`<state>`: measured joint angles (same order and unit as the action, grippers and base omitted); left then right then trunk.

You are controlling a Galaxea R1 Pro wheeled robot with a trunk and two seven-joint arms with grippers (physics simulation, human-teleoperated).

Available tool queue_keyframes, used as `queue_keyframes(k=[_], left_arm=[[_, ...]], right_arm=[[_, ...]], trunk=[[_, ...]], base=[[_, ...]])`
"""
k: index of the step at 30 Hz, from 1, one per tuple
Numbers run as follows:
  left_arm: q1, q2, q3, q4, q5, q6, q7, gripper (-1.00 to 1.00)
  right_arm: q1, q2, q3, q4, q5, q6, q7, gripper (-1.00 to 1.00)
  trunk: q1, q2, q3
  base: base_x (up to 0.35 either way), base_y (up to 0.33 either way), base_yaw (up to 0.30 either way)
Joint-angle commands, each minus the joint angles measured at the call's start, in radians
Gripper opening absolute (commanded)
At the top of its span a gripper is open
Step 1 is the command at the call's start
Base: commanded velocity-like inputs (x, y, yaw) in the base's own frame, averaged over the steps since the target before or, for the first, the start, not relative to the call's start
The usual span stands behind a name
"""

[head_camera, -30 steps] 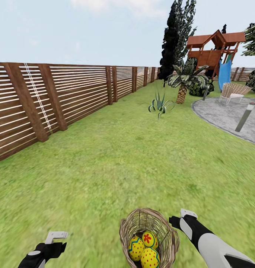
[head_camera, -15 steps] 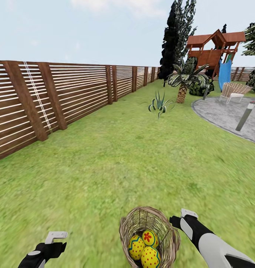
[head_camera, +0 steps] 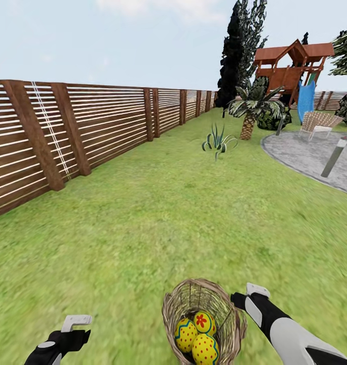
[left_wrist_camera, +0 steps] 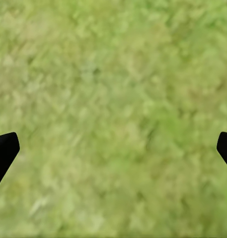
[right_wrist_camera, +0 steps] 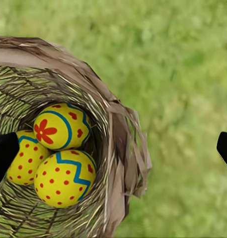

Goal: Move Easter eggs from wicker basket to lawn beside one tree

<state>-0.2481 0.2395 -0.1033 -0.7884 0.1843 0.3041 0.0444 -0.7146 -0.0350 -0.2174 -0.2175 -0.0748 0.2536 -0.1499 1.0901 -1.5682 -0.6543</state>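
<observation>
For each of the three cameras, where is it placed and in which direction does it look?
Head view: on the head, looking forward and down over the lawn to the fence; both arms show, left gripper, right gripper.
Left wrist view: near that gripper, facing down at grass; two dark fingertips.
Right wrist view: near that gripper, facing down at the wicker basket with three Easter eggs.
Head and right wrist views share basket and eggs.

Three yellow painted eggs [head_camera: 198, 335] nestle touching inside the upright wicker basket [head_camera: 174, 309] on the lawn [head_camera: 158, 223].
</observation>
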Motion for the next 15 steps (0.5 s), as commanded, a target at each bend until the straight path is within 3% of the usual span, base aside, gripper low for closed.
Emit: queue_keyframes(k=[1, 15], left_arm=[[0.0, 0.001, -0.004, -0.002, 0.01, 0.004, 0.005, 1.0], [0.0, 0.001, -0.005, -0.001, 0.009, 0.004, 0.005, 1.0]], right_arm=[[0.0, 0.0, 0.003, -0.001, -0.008, -0.003, -0.004, 1.0], [0.0, -0.018, 0.002, 0.001, -0.009, -0.013, -0.005, 1.0]], trunk=[[0.004, -0.008, -0.004], [0.058, -0.106, -0.048]], base=[[0.0, 0.0, 0.0], [0.0, 0.0, 0.0]])
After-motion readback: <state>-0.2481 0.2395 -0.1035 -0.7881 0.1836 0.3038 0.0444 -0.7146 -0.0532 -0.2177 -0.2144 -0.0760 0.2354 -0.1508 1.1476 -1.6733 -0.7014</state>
